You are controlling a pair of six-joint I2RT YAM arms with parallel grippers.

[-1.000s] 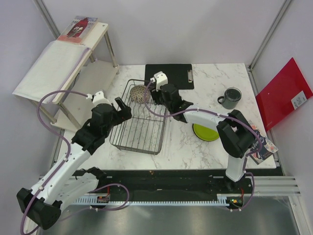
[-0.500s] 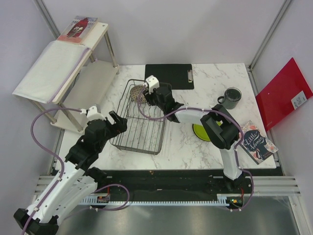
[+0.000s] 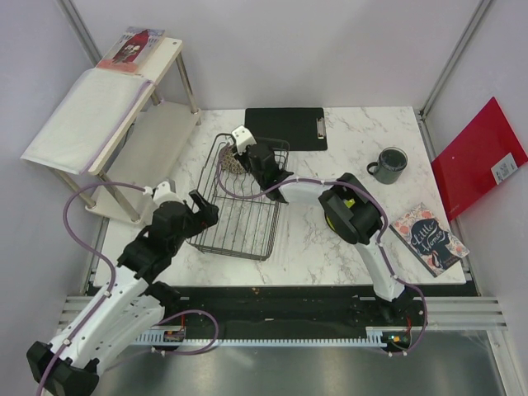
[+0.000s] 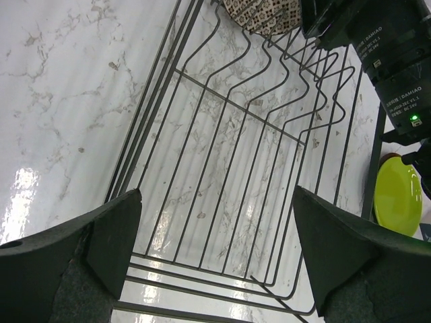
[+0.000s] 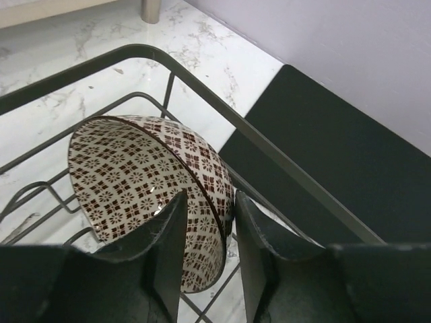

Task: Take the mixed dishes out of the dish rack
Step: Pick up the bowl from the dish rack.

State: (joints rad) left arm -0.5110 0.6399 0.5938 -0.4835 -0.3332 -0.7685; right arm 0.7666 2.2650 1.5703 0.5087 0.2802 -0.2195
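Observation:
The dish rack (image 3: 235,223) is a dark wire basket left of the table's middle. The dark red patterned bowl (image 5: 135,175) leans on edge at its far end; it also shows in the left wrist view (image 4: 259,17). My right gripper (image 5: 211,202) is partly open astride the bowl's rim, one finger inside and one outside. My left gripper (image 4: 215,192) is wide open and empty above the rack's near end (image 4: 222,134). The grey-green mug (image 3: 388,165) stands at the far right. The lime-green plate (image 4: 397,198) lies right of the rack. The glass and speckled bowl are out of view.
A black clipboard (image 3: 285,128) lies behind the rack. A book (image 3: 429,239) lies at the right edge and a red folder (image 3: 478,157) beyond it. A white shelf unit (image 3: 115,115) stands at the far left. My right arm spans from the rack to the lime-green plate.
My right gripper has moved left along the rack's far end onto the patterned bowl's rim. My left arm drew back a little and stays over the rack's near left corner.

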